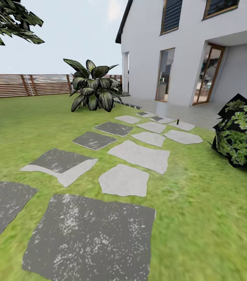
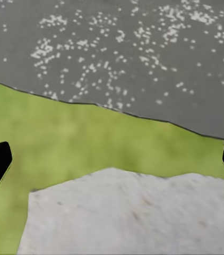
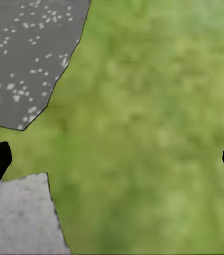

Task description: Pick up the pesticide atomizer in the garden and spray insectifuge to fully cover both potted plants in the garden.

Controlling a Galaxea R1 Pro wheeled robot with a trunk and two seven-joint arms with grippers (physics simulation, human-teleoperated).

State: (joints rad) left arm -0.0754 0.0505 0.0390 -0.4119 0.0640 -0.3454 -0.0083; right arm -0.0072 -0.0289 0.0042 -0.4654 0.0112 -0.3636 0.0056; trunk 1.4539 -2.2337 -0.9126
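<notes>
Over the stepping stones on the lawn | your left gripper and right gripper hung wide open, empty, presumably for travel | atomizer stood far ahead near the house.

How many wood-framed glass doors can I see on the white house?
2. One wood-framed glass door stands in the white house wall; the other is right of it, under the overhang. More may be hidden.
</notes>
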